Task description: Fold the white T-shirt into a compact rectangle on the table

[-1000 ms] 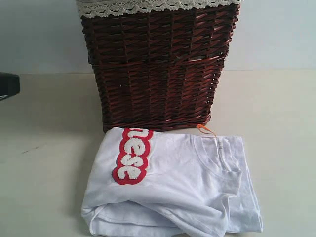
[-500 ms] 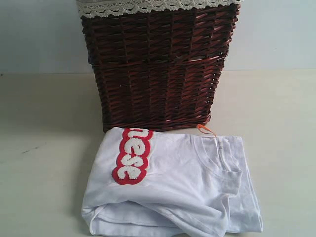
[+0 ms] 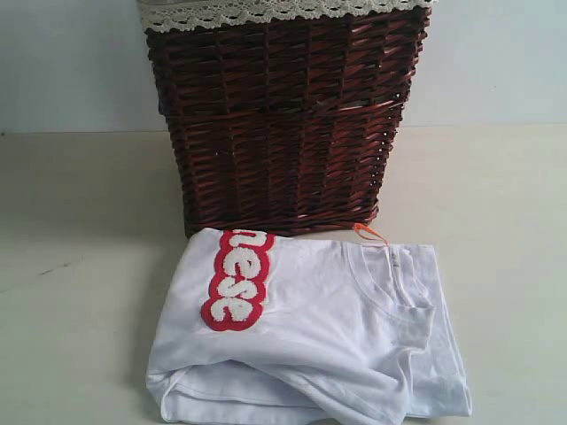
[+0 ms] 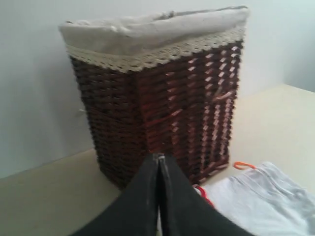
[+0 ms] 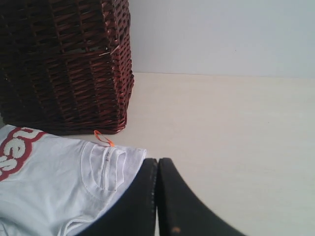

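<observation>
Folds of the white T-shirt (image 3: 310,345) lie rumpled near a wicker basket (image 3: 283,124), left tool (image 4: 158,158) and right tool (image 5: 157,162) clenched empty.

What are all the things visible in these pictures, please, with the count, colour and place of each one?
white T-shirt: one, white with red-outlined lettering, folded on the table, in front of the basket
neck tag: one, orange, at the shirt's edge nearest the basket
basket: one, dark red-brown wicker with cream lace trim, behind the shirt
table: one, pale beige, under everything
left gripper: one, black, shut, empty
right gripper: one, black, shut, empty
</observation>
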